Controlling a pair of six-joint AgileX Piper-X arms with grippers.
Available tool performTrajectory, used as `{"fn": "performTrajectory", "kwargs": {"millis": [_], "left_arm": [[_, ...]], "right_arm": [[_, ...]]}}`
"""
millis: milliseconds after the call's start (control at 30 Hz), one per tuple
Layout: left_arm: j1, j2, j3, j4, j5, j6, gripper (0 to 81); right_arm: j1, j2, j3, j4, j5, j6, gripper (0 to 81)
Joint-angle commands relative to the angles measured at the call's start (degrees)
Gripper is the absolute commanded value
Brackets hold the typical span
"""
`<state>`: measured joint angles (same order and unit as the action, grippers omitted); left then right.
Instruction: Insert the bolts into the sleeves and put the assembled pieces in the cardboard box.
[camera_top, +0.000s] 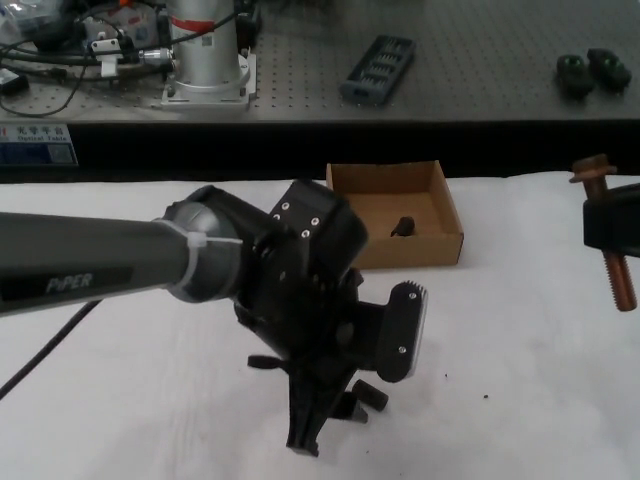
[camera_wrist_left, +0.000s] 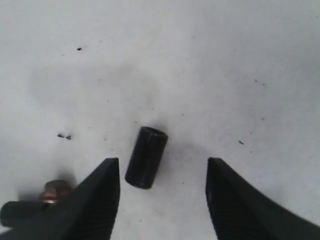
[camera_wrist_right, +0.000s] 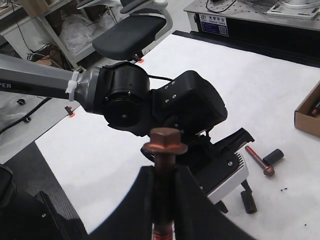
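Note:
A black sleeve (camera_wrist_left: 146, 157) lies on the white cloth between the fingers of my left gripper (camera_wrist_left: 162, 162), which is open and points down at it. From above, my left gripper (camera_top: 335, 415) hangs low over the cloth in front of the cardboard box (camera_top: 400, 250). A dark piece (camera_top: 403, 226) lies inside the box. My right gripper (camera_top: 612, 225) is raised at the right edge, shut on a copper bolt (camera_top: 618, 270) held head up. That bolt (camera_wrist_right: 165, 142) stands between its fingers. Another bolt (camera_wrist_right: 259, 160) and a second sleeve (camera_wrist_right: 273, 156) lie beside the left gripper.
Behind the cloth runs a perforated metal bench with a silver post (camera_top: 205, 50), a black tray (camera_top: 378, 66) and two black knobs (camera_top: 592, 70). An office chair (camera_wrist_right: 132, 32) stands off the table's left side. A loose sleeve (camera_wrist_right: 248, 201) lies under the left arm.

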<state>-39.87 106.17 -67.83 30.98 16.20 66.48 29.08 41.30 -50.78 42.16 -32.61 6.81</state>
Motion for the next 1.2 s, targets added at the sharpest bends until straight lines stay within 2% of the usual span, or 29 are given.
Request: {"fn": "performTrajectory", "kwargs": {"millis": [0, 300, 600, 733, 1167], "left_arm": [[0.0, 1.4, -2.1, -0.7, -1.0, 3.1, 39.3], [0.2, 6.0, -6.4, -0.2, -1.0, 4.7, 36.9], [2.5, 6.3, -6.4, 2.7, -0.4, 5.7, 36.0], [2.5, 6.3, -6.3, 2.9, 2.1, 5.7, 36.0], [1.8, 8.3, -6.2, 3.8, 2.1, 5.0, 36.0]], "right_arm": [[-0.3, -0.3, -0.3, 0.0, -0.5, -0.4, 4.3], [-0.3, -0.5, -0.3, 1.0, -0.5, -0.4, 4.3], [-0.3, -0.5, -0.3, 1.2, -0.5, -0.6, 4.3], [-0.3, -0.5, -0.3, 1.2, -0.5, -1.7, 4.3], [-0.3, -0.5, -0.3, 0.7, -0.3, -1.7, 4.3]]}}
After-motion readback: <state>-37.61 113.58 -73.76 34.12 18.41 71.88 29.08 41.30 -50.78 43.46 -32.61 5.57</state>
